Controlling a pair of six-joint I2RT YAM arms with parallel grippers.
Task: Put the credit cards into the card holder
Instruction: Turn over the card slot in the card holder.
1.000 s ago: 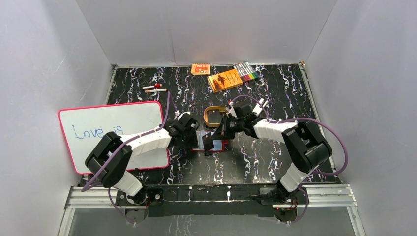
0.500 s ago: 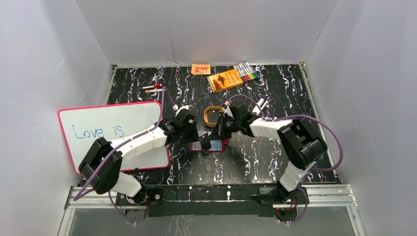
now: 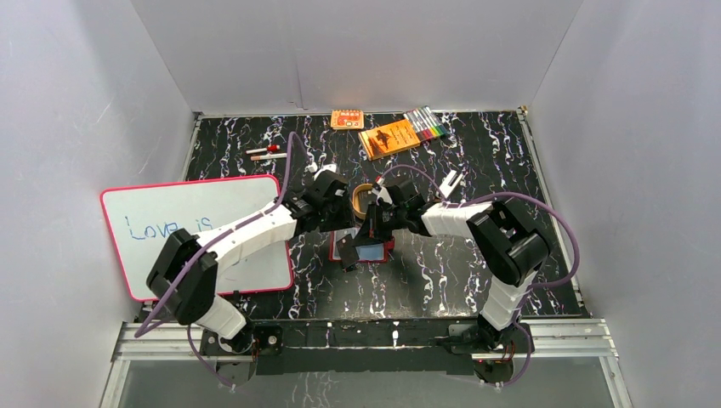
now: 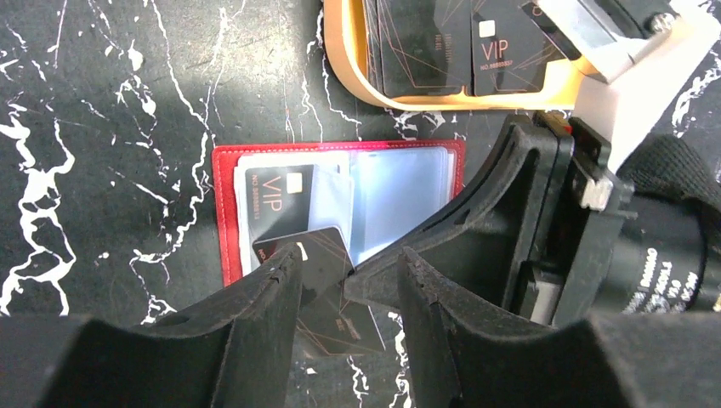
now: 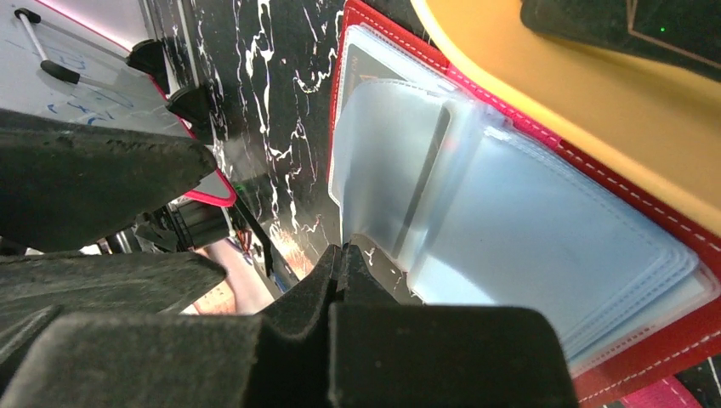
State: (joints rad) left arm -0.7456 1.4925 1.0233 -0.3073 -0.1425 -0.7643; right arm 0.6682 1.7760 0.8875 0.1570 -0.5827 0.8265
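Note:
The red card holder point(image 4: 225, 212) lies open on the table, its clear sleeves point(image 5: 510, 238) facing up. One black credit card point(image 4: 276, 200) sits inside a left sleeve. A second credit card point(image 4: 327, 293) lies slanted across the holder's near edge, below and between the spread fingers of my left gripper point(image 4: 349, 259), which is open and not touching it. My right gripper point(image 5: 340, 255) is shut, its tips gripping that card by the middle of its right edge. Several more cards point(image 4: 425, 51) rest in the tan tray point(image 4: 349, 59) just beyond. From above, the holder point(image 3: 378, 252) sits between both grippers.
A whiteboard point(image 3: 195, 229) with a pink rim lies to the left. Two orange packets point(image 3: 389, 138) point(image 3: 347, 119) and coloured markers point(image 3: 425, 123) sit at the back edge. A small pen point(image 3: 268, 153) lies at the back left. White walls enclose the table.
My left gripper has opened wider and its arm has swung toward the back, nearer the tray. The right arm has shifted slightly left, still shut. The slanted card now lies at the holder's near-left corner.

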